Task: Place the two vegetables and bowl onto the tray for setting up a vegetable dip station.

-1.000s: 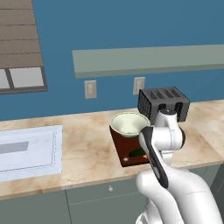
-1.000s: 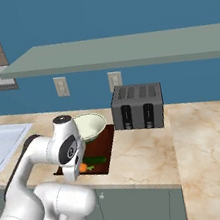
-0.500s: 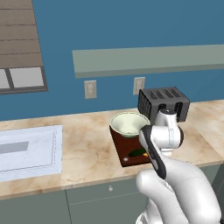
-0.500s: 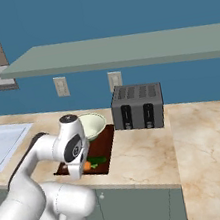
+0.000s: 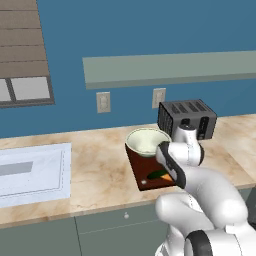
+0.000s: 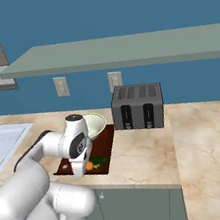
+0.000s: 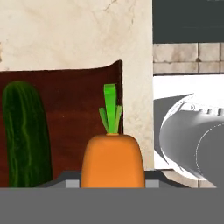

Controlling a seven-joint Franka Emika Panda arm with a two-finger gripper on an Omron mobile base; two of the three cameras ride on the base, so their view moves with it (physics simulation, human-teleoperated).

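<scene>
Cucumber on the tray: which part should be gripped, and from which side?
Probably its middle, from above, squeezing across the narrow width. The cucumber lies flat on the tray, long and slim, apart from the carrot, so there seems room on both sides.

The white arm rises from the base in a thick, rounded column, bends forward at a big elbow and folds down again toward the front edge of the surface. The wrist is turned so the hand points steeply downward. From the left the forearm slants up and to the left; from the right its round dark-centred wrist joint faces outward. The jaws are hidden behind the hand, so their spread cannot be judged.
</scene>
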